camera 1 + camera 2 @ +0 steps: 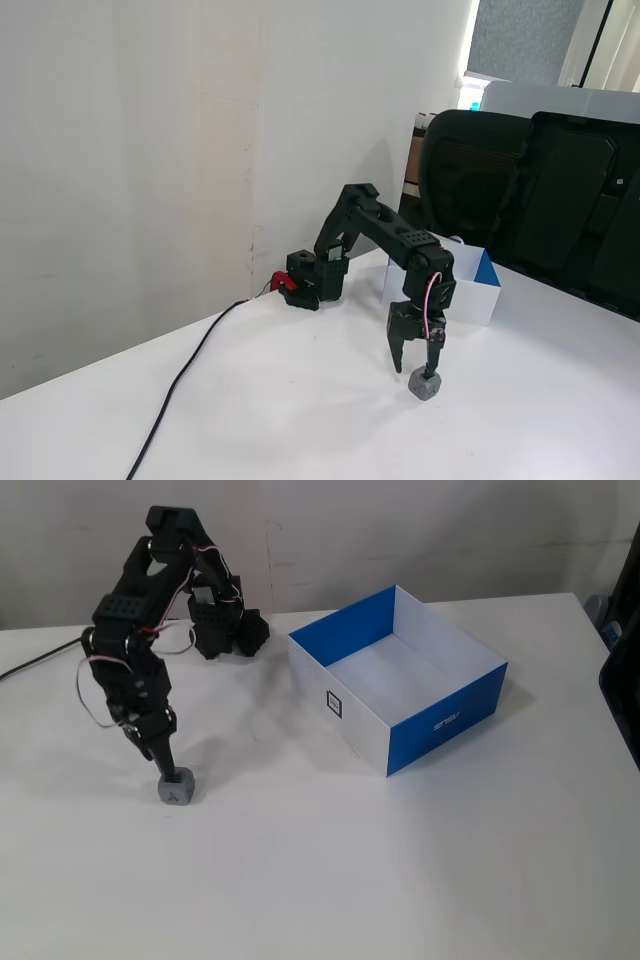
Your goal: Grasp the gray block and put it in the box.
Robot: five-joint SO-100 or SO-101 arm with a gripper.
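Right now my fingers point straight down at the worktop, spread apart, with the gray block sitting on the surface at their tips. In a fixed view one finger hangs clear to the left of the cube while the other comes down onto its top edge. In another fixed view the one finger I can make out seems to meet the block from above too, so I judge I am not yet astride it.

The box stands open on the worktop, well apart from the block and to its right in that view, with its black marker facing my way.

To do this grasp well, I would shift sideways so the cube sits squarely between both fingers, not under one of them. Then I would lower until the tips reach past its middle, and close on two flat opposite faces, since the rounded corners could let it squirt out. Pressing down as I stand now would likely tip or shove the block. Once it is pinched, I should lift high enough to clear the box wall before swinging across.
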